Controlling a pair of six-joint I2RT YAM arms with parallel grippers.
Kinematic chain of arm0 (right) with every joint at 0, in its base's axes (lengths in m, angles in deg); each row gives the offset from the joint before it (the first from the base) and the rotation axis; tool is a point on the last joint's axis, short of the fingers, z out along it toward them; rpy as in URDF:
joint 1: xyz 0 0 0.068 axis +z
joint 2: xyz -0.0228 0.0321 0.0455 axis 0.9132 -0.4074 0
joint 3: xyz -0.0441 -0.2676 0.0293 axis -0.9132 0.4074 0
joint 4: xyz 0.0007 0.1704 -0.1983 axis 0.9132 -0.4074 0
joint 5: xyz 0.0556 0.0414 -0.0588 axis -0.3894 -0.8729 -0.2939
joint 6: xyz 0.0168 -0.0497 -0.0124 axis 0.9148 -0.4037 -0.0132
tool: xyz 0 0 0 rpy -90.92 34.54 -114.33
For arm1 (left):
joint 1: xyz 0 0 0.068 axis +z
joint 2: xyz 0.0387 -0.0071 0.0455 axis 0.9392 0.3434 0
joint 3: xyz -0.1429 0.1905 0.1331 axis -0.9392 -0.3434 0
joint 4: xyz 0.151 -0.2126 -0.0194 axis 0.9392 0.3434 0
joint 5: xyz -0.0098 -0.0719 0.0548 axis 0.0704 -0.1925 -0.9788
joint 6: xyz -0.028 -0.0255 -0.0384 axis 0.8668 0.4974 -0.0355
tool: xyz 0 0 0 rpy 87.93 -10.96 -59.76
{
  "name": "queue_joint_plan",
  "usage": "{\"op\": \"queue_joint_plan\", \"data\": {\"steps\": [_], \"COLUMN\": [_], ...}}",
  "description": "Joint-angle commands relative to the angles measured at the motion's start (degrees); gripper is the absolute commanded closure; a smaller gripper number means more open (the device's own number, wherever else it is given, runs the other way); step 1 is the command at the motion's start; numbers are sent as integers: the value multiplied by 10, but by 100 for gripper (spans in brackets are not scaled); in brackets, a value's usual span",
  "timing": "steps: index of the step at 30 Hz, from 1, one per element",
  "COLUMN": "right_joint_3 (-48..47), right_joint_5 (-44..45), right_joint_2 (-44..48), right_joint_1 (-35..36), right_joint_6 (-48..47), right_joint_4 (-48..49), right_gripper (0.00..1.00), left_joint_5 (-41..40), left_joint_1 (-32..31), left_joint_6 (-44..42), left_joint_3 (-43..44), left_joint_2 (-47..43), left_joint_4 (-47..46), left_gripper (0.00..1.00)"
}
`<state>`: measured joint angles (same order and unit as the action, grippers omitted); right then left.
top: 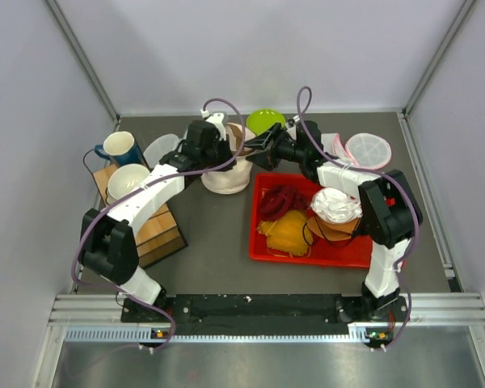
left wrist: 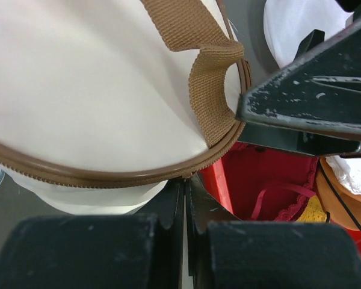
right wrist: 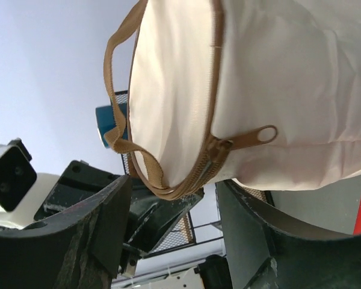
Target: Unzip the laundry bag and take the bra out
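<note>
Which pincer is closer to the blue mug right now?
Left. The left pincer is on the side of the laundry bag toward the blue mug, shut on its brown rim; the right pincer, open, is on the opposite side, toward the red tray.

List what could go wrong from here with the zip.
1. The left gripper seems to pinch only the brown zip rim of the bag; it may slip once the zip is pulled.
2. The right gripper is open and the pull tab lies flat on the fabric, so closing could catch cloth instead.
3. Both grippers sit close together and might bump.
</note>
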<state>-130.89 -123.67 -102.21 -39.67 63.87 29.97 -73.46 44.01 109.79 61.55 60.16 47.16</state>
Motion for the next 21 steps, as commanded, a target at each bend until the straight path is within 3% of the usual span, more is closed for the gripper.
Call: {"op": "queue_joint_plan", "data": {"steps": [1, 4, 5, 12, 21], "right_joint_3": [-32, -34, -38, -88, -269], "right_joint_5": [35, 49, 49, -15, -129], "right_joint_2": [-18, -25, -28, -37, -115], "right_joint_1": [17, 15, 11, -54, -113], "right_joint_6": [26, 24, 17, -117, -271], "right_joint_4": [32, 43, 29, -81, -225], "right_gripper": [45, 77, 100, 100, 100], "left_joint_5": [13, 13, 9, -49, -32], "left_joint_1": [-2, -2, -2, 9, 59], "left_joint_6": [-3, -9, -12, -44, -47], "left_joint_3": [-9, -10, -10, -16, -45], "left_joint_2": [-33, -38, -43, -78, -73], "left_joint_4": [-16, -16, -16, 5, -28], "left_gripper": [100, 100, 100, 100, 100]}}
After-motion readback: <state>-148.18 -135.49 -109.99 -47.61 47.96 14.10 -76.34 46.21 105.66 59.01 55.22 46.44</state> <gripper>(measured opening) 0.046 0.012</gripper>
